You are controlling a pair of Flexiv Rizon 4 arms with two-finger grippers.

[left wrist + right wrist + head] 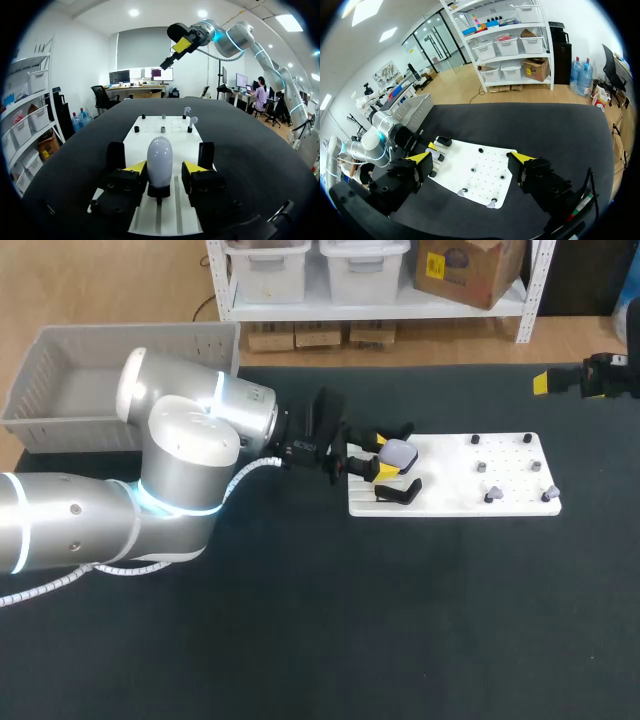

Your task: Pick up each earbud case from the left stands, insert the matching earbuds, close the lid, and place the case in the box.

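White earbud case on stand between tips of spread left pincer; right pincer spread wide, away from board.

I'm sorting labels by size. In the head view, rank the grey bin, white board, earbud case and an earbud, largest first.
1. grey bin, partly behind the left arm
2. white board
3. earbud case
4. earbud

I get bright, even light from overhead. The matte black table soaks it up and stays dark and flat, while the flat white plastic board comes close to washing out. The glossy silver shell of my left arm carries broad, soft highlights. The pale egg-shaped earbud case shows a gentle sheen. I can make out hardly any shadow on the table.
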